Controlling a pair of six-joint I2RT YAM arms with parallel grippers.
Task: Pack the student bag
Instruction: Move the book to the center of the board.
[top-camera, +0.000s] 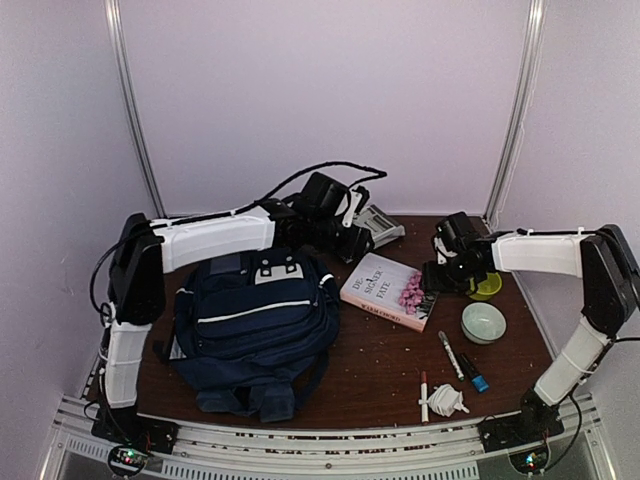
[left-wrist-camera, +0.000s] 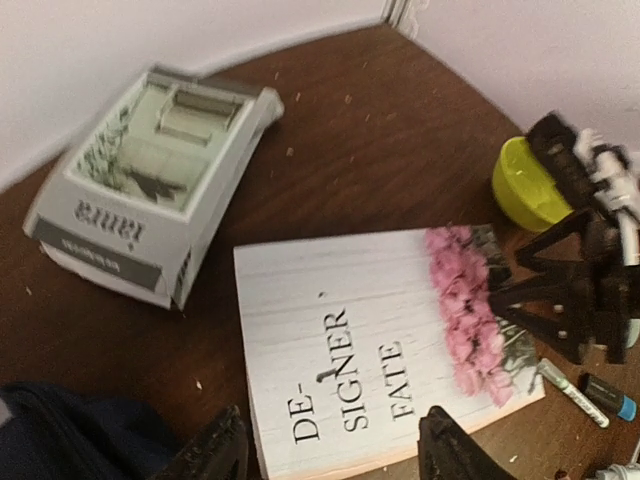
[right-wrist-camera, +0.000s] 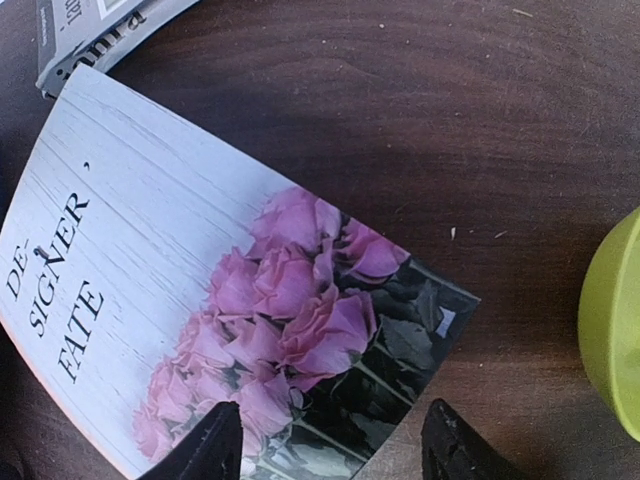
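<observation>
The student bag (top-camera: 255, 335) lies on the left half of the brown table (top-camera: 380, 370), in front of the left arm, its flap with the white patches toward the back wall and its dark straps trailing toward the near edge. Just to its right lies a white book (left-wrist-camera: 350, 340) with pink roses on the cover, flat and face up. The left gripper (left-wrist-camera: 335, 455) hangs over the book's near-left part with its claw released, the two dark fingers well apart and nothing pinched between them. The right gripper (right-wrist-camera: 330, 450) hangs over the rose corner of the same book, its claw released too, fingers spread with only the cover showing below the gap. Behind the book, near the back wall, lies a grey-and-white volume (left-wrist-camera: 150, 190). A yellow-green bowl (right-wrist-camera: 615, 320) sits on the table just right of the book's rose corner, and a pale bowl (top-camera: 483, 322) stands nearer the front. Toward the near right edge lie a slim grey marker (top-camera: 450, 353), a blue-capped marker (top-camera: 473, 378), a thin white pen (top-camera: 424, 395) and a bundled white cord (top-camera: 447, 400)
</observation>
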